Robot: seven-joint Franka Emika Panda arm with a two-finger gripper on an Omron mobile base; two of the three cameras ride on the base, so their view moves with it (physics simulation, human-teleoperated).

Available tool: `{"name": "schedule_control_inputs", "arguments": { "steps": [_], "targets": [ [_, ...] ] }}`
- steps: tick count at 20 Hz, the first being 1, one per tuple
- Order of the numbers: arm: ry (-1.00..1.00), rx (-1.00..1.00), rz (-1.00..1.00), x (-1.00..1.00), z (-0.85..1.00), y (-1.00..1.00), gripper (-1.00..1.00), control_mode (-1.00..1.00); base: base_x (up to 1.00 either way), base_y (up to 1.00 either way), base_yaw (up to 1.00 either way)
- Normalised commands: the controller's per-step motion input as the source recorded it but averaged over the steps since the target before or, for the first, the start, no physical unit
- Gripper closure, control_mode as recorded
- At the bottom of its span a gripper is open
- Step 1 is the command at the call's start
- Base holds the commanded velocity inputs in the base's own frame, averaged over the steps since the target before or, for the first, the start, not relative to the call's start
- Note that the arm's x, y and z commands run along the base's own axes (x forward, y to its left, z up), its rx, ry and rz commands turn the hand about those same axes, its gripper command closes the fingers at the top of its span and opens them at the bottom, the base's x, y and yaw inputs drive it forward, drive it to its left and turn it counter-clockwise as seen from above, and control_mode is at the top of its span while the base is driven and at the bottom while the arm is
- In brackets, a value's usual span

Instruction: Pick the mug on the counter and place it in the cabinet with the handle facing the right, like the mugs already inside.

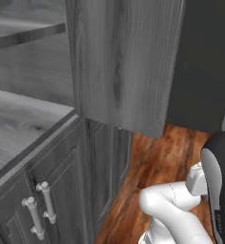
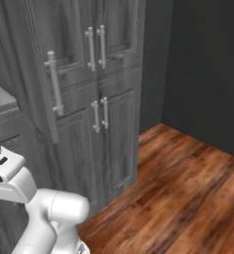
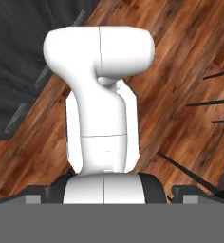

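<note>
Ceramic is the likely material of the mug, judging from the task alone, and that would make it stiff, fairly light, glazed and slippery, and prone to chip if knocked against a shelf edge. Where it stands on the tabletop cannot be told from these pictures. The safest hold is probably across the rim, one jaw inside the cup and one outside against the wall, on the side away from the loop handle. That leaves the handle free to be turned to the right before the mug goes in. A pinch on the handle itself would likely let the cup swing. The gripper [image 3: 115, 192] has its jaws spread wide with nothing between them. Its dark fingertips [image 3: 36, 193] stand far apart at the bottom of the hand view, which looks down at the wooden floor [image 3: 180, 71]. The base is parked close to the cabinet [image 1: 124, 62]. Its shelf niche [image 1: 24, 119] opens to the left in the left base view, above panelled lower doors with pale bar handles [image 1: 42, 209]. The shelf surface in sight there is bare wood grain — a firm, flat landing for a cup, though hard enough that it should be set down gently rather than dropped.
</note>
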Motion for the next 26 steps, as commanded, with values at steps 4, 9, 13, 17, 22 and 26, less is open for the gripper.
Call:
{"name": "schedule_control_inputs", "arguments": {
  "steps": [4, 9, 13, 17, 22, 26],
  "targets": [
    [0.0, 0.0, 0.0, 0.0, 0.0, 0.0, -1.0, 1.0, 0.0, -0.79, -0.21],
    [0.0, 0.0, 0.0, 0.0, 0.0, 0.0, -1.0, 1.0, 0.0, -0.82, -0.19],
    [0.0, 0.0, 0.0, 0.0, 0.0, 0.0, -1.0, 1.0, -0.01, -0.61, -0.21],
    [0.0, 0.0, 0.0, 0.0, 0.0, 0.0, -1.0, 1.0, 0.05, -0.38, -0.37],
    [0.0, 0.0, 0.0, 0.0, 0.0, 0.0, -1.0, 1.0, 0.02, -0.26, -0.42],
    [0.0, 0.0, 0.0, 0.0, 0.0, 0.0, -1.0, 1.0, 0.04, -0.2, -0.4]
  ]
}}
